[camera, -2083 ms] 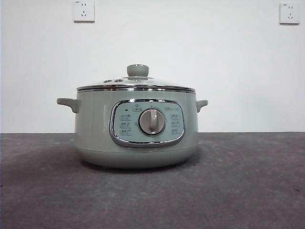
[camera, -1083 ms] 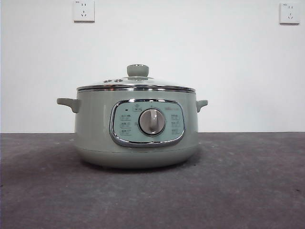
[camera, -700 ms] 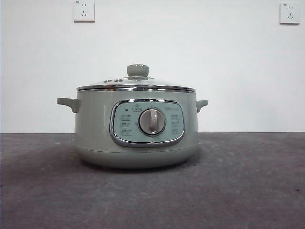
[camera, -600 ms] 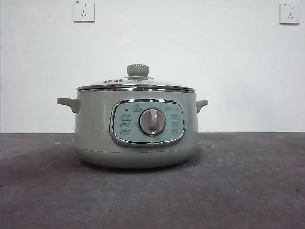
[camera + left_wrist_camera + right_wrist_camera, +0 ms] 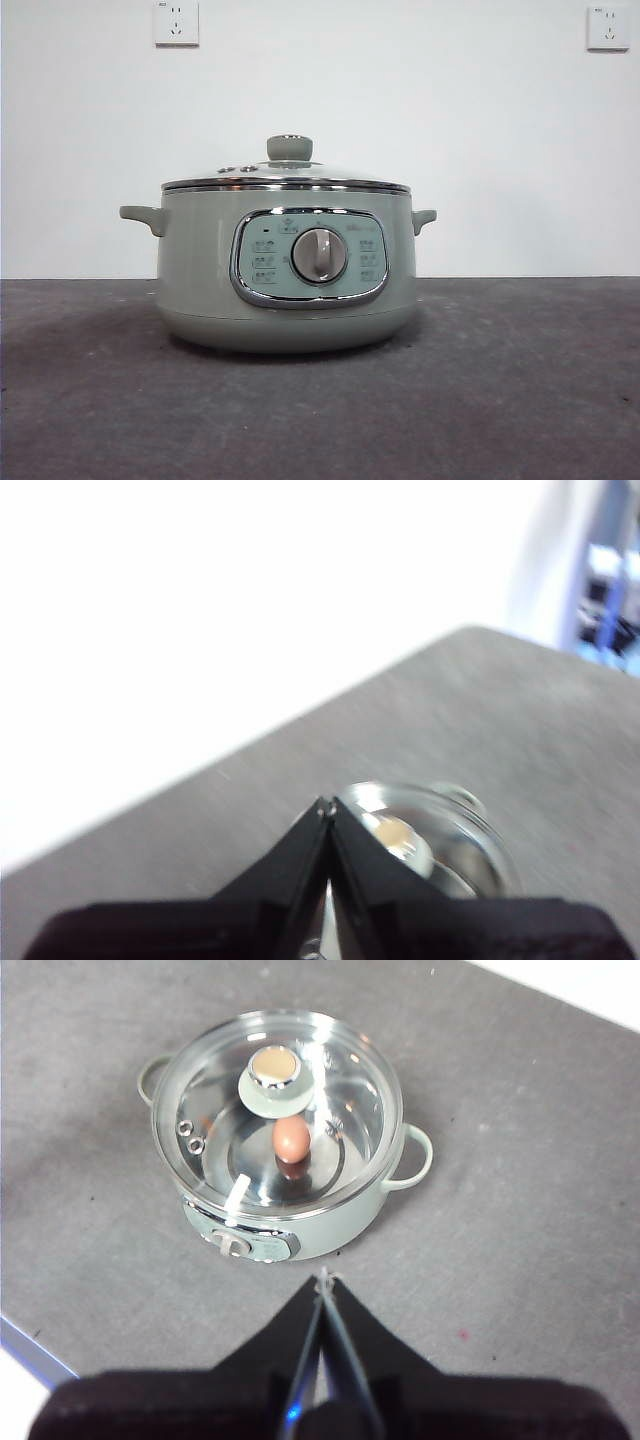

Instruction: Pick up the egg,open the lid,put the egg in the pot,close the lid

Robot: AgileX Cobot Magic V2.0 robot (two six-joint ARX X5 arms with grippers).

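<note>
The pale green pot (image 5: 286, 270) stands in the middle of the grey table with its control panel facing the front camera. The glass lid (image 5: 285, 178) sits closed on it, knob up. From the right wrist view I look down on the pot (image 5: 352, 1212) and through the lid (image 5: 345, 1080) I see the brown egg (image 5: 291, 1140) lying on the shiny bottom. My right gripper (image 5: 325, 1282) hangs high above the table, shut and holding nothing. My left gripper (image 5: 328, 808) is also shut and bare, high up, with the lid (image 5: 430, 830) blurred beyond it.
A white wall with two sockets (image 5: 176, 22) (image 5: 607, 27) stands behind the table. The grey table top (image 5: 520, 380) spreads around the pot on all sides. Its edge (image 5: 30, 1355) shows in the right wrist view.
</note>
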